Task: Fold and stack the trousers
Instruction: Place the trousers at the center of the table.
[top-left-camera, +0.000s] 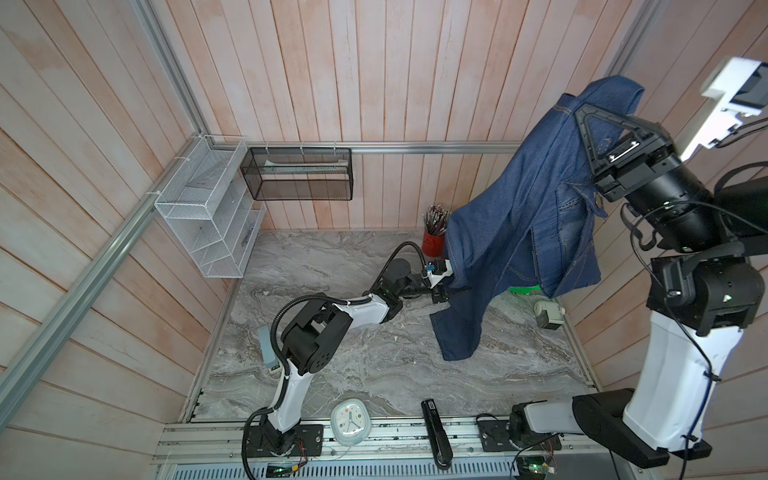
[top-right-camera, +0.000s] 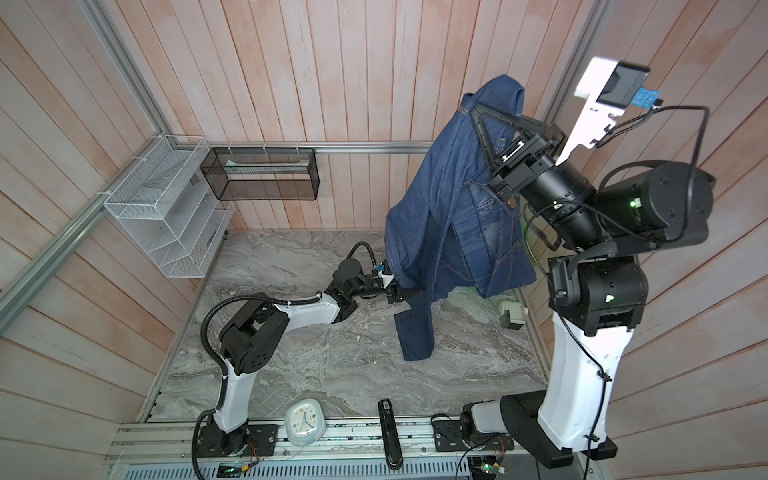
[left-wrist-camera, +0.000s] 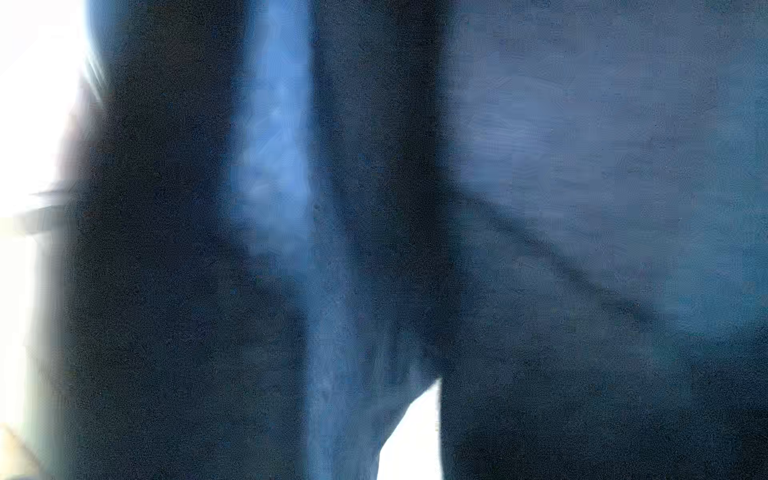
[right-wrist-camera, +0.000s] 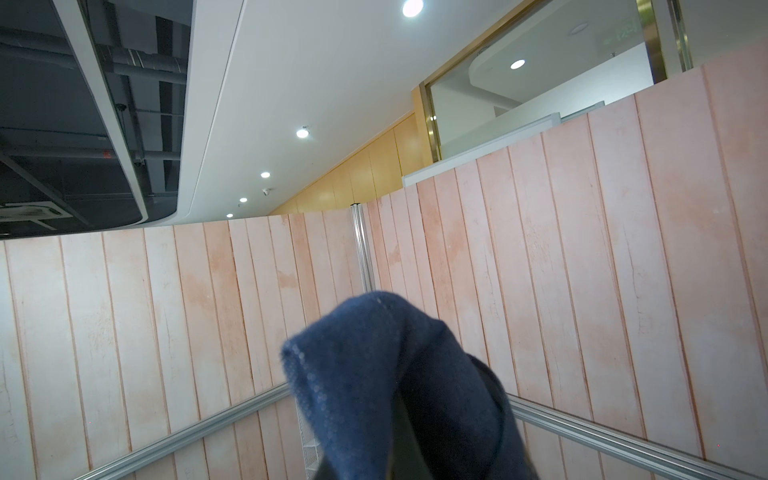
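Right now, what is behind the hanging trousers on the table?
Behind the trousers a red cup of pencils shows partly, and a green thing peeks under their hem. The cloth covers the rest of both, so the green thing cannot be identified.

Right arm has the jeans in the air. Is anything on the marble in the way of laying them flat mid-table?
Nothing visible in the middle of the tabletop. The trousers hang over its far right part, near a red pencil cup and a small white device; clock and stapler sit at the front edge.
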